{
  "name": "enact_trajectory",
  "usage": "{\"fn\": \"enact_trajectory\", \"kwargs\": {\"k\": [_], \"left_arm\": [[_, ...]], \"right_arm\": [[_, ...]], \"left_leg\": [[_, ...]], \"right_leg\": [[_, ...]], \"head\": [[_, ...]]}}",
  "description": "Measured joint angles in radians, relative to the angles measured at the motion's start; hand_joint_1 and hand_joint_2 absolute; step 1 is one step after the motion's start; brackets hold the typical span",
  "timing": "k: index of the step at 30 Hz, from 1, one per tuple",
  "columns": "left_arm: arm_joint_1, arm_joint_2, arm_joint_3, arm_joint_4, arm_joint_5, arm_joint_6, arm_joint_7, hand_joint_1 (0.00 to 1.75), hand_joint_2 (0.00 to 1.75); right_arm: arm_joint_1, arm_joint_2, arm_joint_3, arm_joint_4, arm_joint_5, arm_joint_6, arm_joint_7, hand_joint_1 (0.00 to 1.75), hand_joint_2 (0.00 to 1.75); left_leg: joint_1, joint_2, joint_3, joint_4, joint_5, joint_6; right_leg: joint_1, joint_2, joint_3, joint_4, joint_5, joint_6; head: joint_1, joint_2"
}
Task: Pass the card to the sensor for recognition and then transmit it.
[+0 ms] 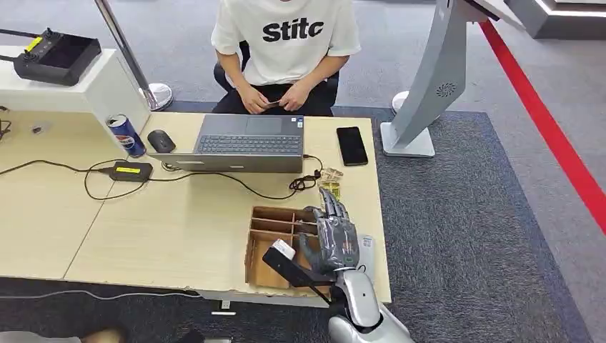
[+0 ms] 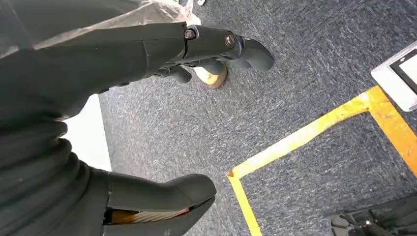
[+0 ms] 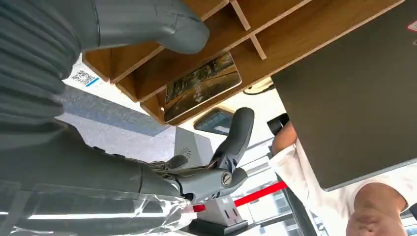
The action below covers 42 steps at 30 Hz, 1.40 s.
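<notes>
I see my right hand (image 1: 331,236) hovering over the wooden tray (image 1: 266,246), fingers apart, empty; a card (image 3: 201,86) lies in one compartment. My left hand (image 2: 147,49) hangs floorward, fingers loose, empty.

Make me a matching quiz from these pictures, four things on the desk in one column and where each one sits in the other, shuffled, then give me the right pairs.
Things:
1. soda can
2. phone
3. card
4. mouse

Places:
A. lying in a compartment of the wooden organizer
B. on the desk to the right of the laptop
C. between the can and the laptop
D. by the white box at the desk's far left

Pairs: 1-D, 2-B, 3-A, 4-C

The right hand is over the organizer, near the card.
</notes>
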Motion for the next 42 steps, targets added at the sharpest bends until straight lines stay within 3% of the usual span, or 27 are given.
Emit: {"fn": "enact_trajectory", "kwargs": {"k": [21,22,23,24,28,42], "left_arm": [[-0.002,0.0,0.0,0.0,-0.009,-0.003,0.0,0.0,1.75],[-0.002,0.0,0.0,0.0,-0.009,-0.003,0.0,0.0,1.75],[-0.002,0.0,0.0,0.0,-0.01,-0.004,0.0,0.0,1.75],[-0.002,0.0,0.0,0.0,-0.01,-0.004,0.0,0.0,1.75],[-0.003,0.0,0.0,0.0,-0.011,-0.005,0.0,0.0,1.75],[-0.005,0.0,0.0,0.0,-0.013,-0.008,-0.003,0.0,1.75]], "right_arm": [[-0.011,-0.001,0.0,0.068,-0.036,-0.021,-0.016,0.72,1.75],[-0.012,-0.002,0.0,0.073,-0.037,-0.023,-0.016,0.91,1.75],[-0.013,-0.002,0.0,0.079,-0.039,-0.023,-0.017,1.47,1.75],[-0.015,-0.002,0.0,0.088,-0.041,-0.026,-0.018,1.66,1.75],[-0.024,-0.002,-0.001,0.115,-0.053,-0.042,-0.026,1.75,1.75],[-0.039,0.0,-0.001,0.14,-0.07,-0.055,-0.048,1.75,1.75]], "left_leg": [[0.0,0.0,0.0,0.0,0.0,0.0],[0.0,0.0,0.0,0.0,0.0,0.0],[0.0,0.0,0.0,0.0,0.0,0.0],[0.0,0.0,0.0,0.0,0.0,0.0],[0.0,0.0,0.0,0.0,0.0,0.0],[0.0,0.0,0.0,0.0,0.0,0.0]], "right_leg": [[0.0,0.0,0.0,0.0,0.0,0.0],[0.0,0.0,0.0,0.0,0.0,0.0],[0.0,0.0,0.0,0.0,0.0,0.0],[0.0,0.0,0.0,0.0,0.0,0.0],[0.0,0.0,0.0,0.0,0.0,0.0],[0.0,0.0,0.0,0.0,0.0,0.0]], "head": [[0.0,0.0],[0.0,0.0],[0.0,0.0],[0.0,0.0],[0.0,0.0],[0.0,0.0]]}}
